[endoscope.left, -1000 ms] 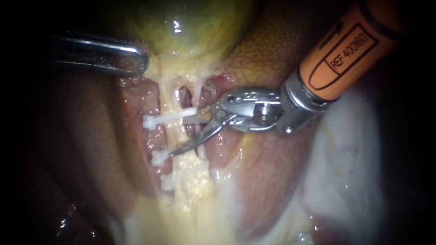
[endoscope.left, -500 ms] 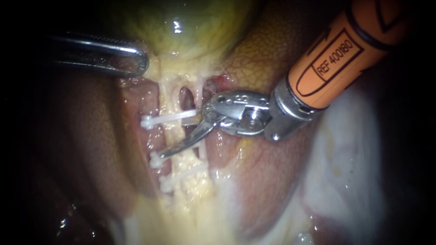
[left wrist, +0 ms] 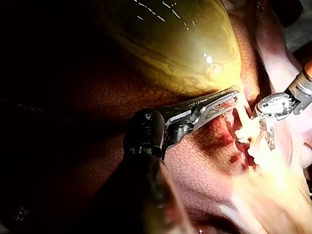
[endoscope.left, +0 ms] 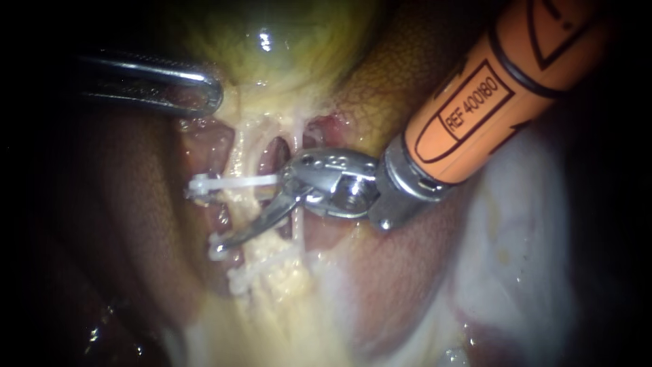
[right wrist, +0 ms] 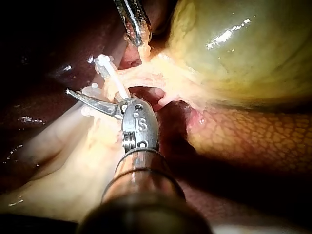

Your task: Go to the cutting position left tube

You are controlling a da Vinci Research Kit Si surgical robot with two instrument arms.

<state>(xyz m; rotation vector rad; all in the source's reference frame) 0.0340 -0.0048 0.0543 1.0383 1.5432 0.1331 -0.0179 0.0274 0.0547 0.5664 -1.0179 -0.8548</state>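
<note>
The left tube [endoscope.left: 239,153] is a pale yellow strand that runs down from the gallbladder [endoscope.left: 285,47] near the middle of the endoscope view. Three white clips cross it. The upper clip [endoscope.left: 234,182] is nearest the gallbladder, then comes the middle clip [endoscope.left: 217,249], and the lower clip [endoscope.left: 257,270] is farthest from it. A thinner right tube [endoscope.left: 297,139] runs just beside the left tube, with a dark gap between them. Mottled red-brown liver [endoscope.left: 387,81] lies on both sides of the left tube. Past the lower clip, the tube sinks into pale fatty tissue [endoscope.left: 272,319].

The right instrument [endoscope.left: 241,214] reaches the left tube from across the right tube, and its metal wrist covers part of that thinner strand. Its blades are parted and grip nothing. One blade slants over the left tube between the upper and middle clips, with its tip beside the end of the middle clip. The other blade points along the upper clip and is largely hidden by it. An orange sleeve [endoscope.left: 489,88] on its shaft angles up and away from the left tube.

At the gallbladder end of the left tube, the left instrument [endoscope.left: 204,92] has its jaws closed on pale tissue at the foot of the gallbladder. Its shaft runs off level into the dark.
</note>
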